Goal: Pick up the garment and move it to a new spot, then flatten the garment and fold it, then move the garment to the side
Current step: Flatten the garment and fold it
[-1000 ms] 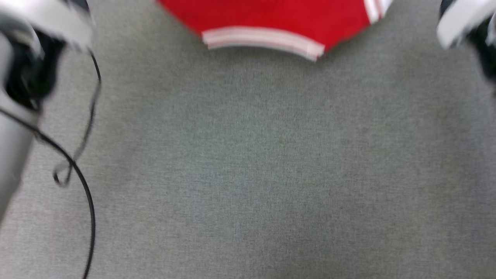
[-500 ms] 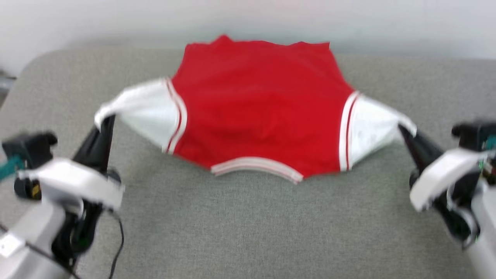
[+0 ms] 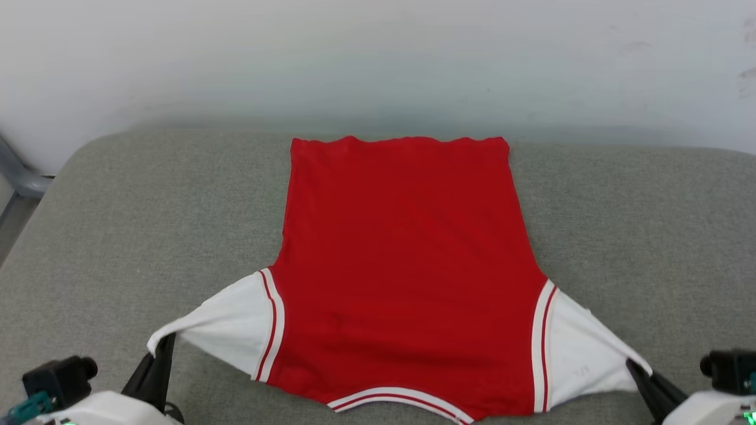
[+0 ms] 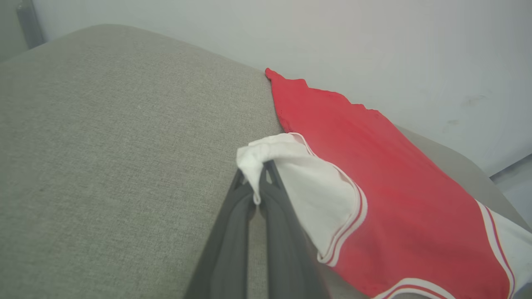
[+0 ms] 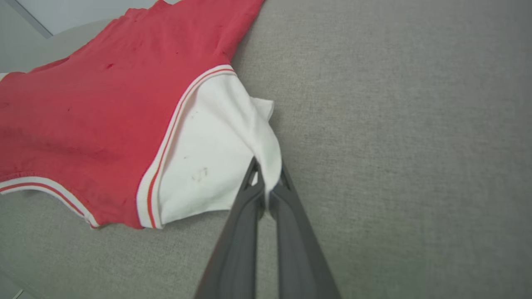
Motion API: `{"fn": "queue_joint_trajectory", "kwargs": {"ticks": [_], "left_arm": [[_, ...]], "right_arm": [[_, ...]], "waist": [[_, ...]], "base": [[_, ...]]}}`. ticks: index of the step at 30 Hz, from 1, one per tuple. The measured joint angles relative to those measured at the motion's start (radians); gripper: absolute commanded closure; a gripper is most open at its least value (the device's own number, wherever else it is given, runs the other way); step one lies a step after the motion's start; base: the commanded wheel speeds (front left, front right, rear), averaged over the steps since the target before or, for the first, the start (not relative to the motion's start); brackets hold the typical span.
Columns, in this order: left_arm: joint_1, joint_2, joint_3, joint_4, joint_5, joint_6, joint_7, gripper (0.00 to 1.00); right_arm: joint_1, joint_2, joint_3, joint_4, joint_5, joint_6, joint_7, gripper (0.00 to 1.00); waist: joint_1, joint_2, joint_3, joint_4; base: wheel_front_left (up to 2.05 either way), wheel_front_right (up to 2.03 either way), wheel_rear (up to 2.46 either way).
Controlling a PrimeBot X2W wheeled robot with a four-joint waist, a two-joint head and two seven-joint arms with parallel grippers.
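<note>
Now my left tool (image 4: 258, 182) and right tool (image 5: 266, 182) each pinch a white sleeve (image 3: 230, 330), and the red shirt (image 3: 401, 265), already spread out a moment ago, lies stretched flat on the surface (image 3: 118, 236), ready for folding.

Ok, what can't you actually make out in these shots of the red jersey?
1. Underside of the red jersey: it lies against the grey cushion, hidden by its own cloth.
2. Collar: near part cut by the head view's bottom edge.
3. Left tool and right tool: bodies cut by that same edge.
4. Sleeve cuffs: bunched in the shut tool tips, wrist views, so their trim is hidden.
</note>
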Motion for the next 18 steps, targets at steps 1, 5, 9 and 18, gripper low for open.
{"fn": "queue_joint_trajectory", "kwargs": {"ticks": [1, 5, 9, 18], "left_arm": [[0.020, -0.007, 0.011, -0.001, -0.002, 0.003, 0.000, 1.00], [0.099, -0.037, 0.036, 0.007, -0.005, 0.005, 0.000, 1.00], [0.154, -0.067, 0.049, 0.028, -0.001, 0.001, 0.000, 1.00], [0.179, -0.098, 0.045, 0.062, 0.033, -0.020, 0.000, 1.00]], "right_arm": [[0.025, 0.004, -0.009, -0.009, -0.006, 0.000, 0.008, 1.00], [0.114, 0.026, -0.043, -0.031, -0.016, 0.000, 0.032, 1.00], [0.191, 0.028, -0.054, -0.034, -0.032, 0.000, 0.060, 1.00], [0.248, 0.049, -0.079, -0.031, -0.030, 0.000, 0.088, 0.86]], "waist": [[0.0000, 0.0000, -0.005, 0.000], [0.0001, 0.0000, -0.017, -0.001], [0.0001, 0.0000, -0.019, 0.003], [0.0003, 0.0000, -0.011, 0.020]], "base": [[0.00, 0.00, 0.00], [0.00, 0.00, 0.00], [0.00, 0.00, 0.00], [0.00, 0.00, 0.00]]}}
